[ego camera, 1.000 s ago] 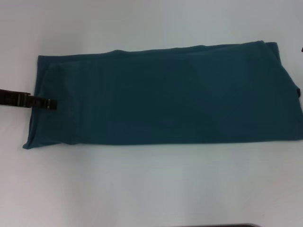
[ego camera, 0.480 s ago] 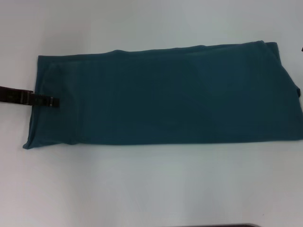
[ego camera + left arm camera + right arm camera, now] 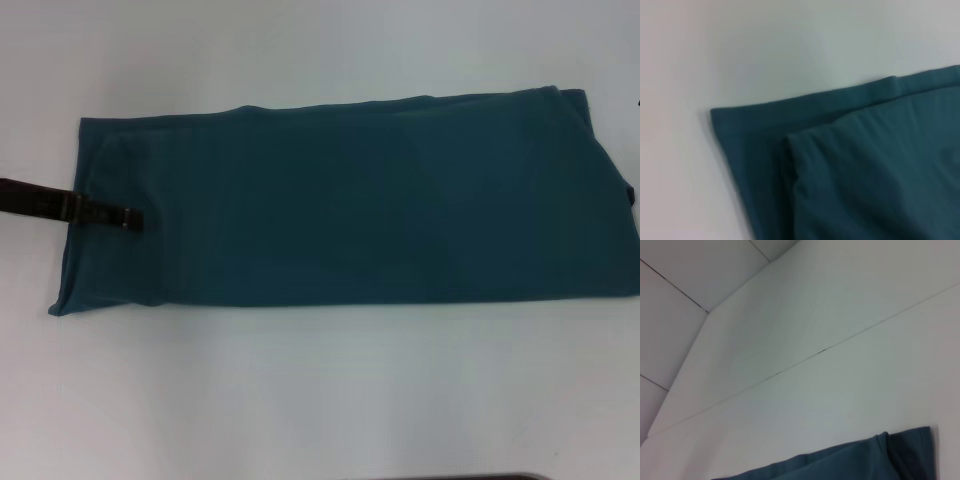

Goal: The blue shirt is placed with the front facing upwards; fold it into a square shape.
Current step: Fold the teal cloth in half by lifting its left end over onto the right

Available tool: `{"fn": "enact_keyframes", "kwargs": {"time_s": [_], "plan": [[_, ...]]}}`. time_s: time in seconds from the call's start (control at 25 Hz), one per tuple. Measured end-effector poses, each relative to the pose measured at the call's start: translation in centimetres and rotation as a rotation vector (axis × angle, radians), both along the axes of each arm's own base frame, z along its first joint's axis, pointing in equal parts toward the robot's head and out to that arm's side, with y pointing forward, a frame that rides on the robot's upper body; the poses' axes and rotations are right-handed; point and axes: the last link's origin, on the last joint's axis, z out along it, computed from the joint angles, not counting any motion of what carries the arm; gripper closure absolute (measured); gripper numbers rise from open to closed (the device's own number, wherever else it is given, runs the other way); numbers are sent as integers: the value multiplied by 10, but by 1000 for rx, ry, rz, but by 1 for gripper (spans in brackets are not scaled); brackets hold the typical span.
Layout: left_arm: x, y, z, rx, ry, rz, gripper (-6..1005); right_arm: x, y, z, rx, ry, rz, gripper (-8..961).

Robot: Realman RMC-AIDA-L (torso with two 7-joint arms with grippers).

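Observation:
The blue shirt (image 3: 360,200) lies flat on the white table as a long teal band running left to right, plain side up, with no lettering showing. My left gripper (image 3: 135,218) comes in low from the left edge as a thin dark bar, its tip over the shirt's left end. The left wrist view shows a layered corner of the shirt (image 3: 865,170), one folded layer lying on another. The right wrist view catches only another corner of the shirt (image 3: 865,460) against the table. My right gripper is out of view.
White table (image 3: 320,400) surrounds the shirt in front and behind. The shirt's right end reaches the head view's right edge. A thin seam (image 3: 820,351) crosses the tabletop in the right wrist view, and the table's far edge (image 3: 705,315) shows beyond it.
My left gripper has slid to the right, farther over the shirt's left end. The shirt itself has not shifted.

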Motion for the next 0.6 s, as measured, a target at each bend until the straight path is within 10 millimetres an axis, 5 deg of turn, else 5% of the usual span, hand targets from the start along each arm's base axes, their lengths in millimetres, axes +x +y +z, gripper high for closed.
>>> {"fn": "enact_keyframes", "kwargs": {"time_s": [0.6], "plan": [[22,6,-8,-51,-19,-59,64,0,1,0,2,-1,-1,191]]}}
